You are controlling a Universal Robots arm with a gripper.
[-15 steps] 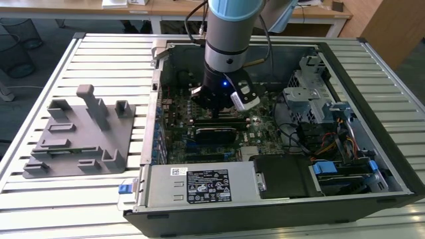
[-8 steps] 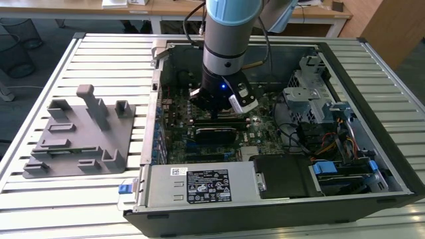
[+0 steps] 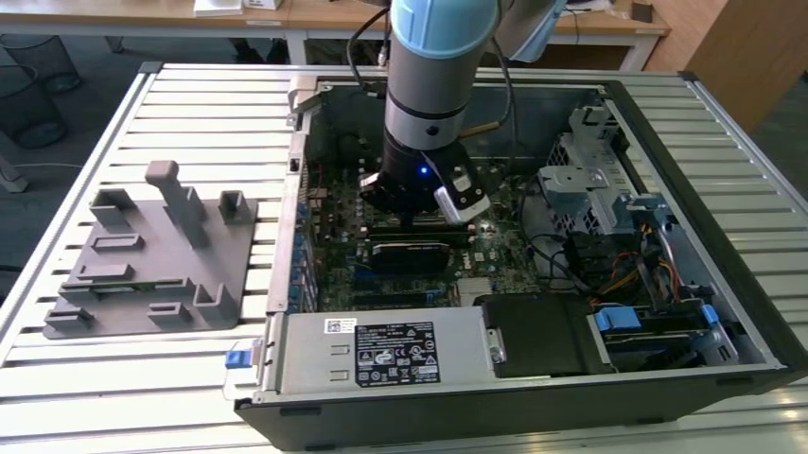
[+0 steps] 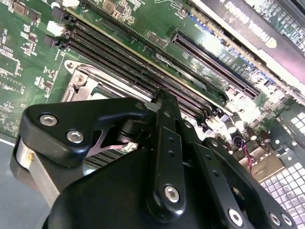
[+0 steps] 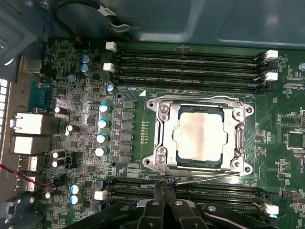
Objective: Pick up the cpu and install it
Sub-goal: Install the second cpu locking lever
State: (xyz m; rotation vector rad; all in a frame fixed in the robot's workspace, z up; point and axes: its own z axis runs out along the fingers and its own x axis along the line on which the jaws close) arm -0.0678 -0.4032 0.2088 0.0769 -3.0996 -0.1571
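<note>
The cpu (image 5: 199,138) is being seen seated in the socket frame (image 5: 200,136) on the motherboard (image 5: 71,105). The gripper (image 5: 164,191) is being held clenched, fingertips together and grasping nothing, just beside the frame's edge, over the memory slots (image 5: 190,193).

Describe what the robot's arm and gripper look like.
The arm is a thick cylinder, light blue at the top, then silver-grey, then black at the wrist, where a small blue light glows. Black cables run down beside it. The gripper is glossy black, built of linked bars held by silver screws, and narrows to slim fingers.
</note>
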